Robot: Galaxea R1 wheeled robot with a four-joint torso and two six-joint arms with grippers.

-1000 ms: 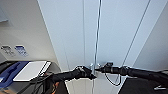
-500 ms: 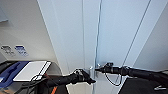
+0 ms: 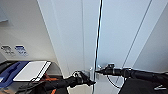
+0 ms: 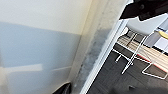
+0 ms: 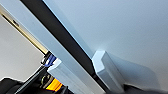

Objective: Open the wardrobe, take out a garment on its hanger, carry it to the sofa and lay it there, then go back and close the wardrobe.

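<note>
Wardrobe handles sit between left gripper and right gripper.

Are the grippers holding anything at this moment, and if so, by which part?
It cannot be told. Both grippers, left and right, sit at the wardrobe handles by the middle seam, but no closed grasp is visible.

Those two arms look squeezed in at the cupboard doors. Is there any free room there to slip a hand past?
Crowded at the seam: the left gripper and right gripper both sit by the handles of the wardrobe. The bare door faces above the arms are free. A narrow dark gap runs between the doors.
</note>
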